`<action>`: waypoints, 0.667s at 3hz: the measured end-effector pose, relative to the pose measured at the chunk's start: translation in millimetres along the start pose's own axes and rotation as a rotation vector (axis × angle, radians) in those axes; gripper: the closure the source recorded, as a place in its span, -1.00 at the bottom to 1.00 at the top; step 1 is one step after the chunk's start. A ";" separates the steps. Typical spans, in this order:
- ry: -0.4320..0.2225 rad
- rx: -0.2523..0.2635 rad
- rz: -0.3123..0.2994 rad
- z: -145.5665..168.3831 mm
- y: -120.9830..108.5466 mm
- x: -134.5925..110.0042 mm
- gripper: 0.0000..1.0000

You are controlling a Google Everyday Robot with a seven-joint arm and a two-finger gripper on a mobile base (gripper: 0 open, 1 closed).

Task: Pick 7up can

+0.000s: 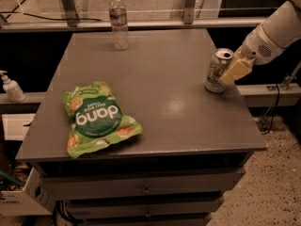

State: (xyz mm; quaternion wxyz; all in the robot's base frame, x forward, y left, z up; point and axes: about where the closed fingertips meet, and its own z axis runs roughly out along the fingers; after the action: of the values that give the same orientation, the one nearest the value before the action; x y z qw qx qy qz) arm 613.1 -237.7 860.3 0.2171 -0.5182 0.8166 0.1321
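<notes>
The 7up can point(216, 72), white and silver with green lettering, stands near the right edge of the grey table point(160, 102), leaning slightly. My gripper point(229, 69) reaches in from the right on a white arm point(277, 29). Its fingers are on either side of the can. One pale yellow finger point(236, 69) lies against the can's right side, and the other is hidden behind the can. The gripper is shut on the can, whose base is at the table surface.
A clear plastic water bottle point(119, 20) stands at the back of the table. A green snack bag point(98, 118) lies at the front left. A soap dispenser point(10, 86) sits on a ledge to the left. Drawers point(146, 189) are below the tabletop.
</notes>
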 end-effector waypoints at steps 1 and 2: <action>0.007 -0.005 0.004 -3.3 0.1 -1.4 1.00; -0.006 -0.013 -0.004 -12.7 4.7 -6.7 1.00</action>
State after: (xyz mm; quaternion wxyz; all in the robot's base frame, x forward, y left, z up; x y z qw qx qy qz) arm 608.6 -236.0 874.7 0.2164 -0.5211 0.8140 0.1384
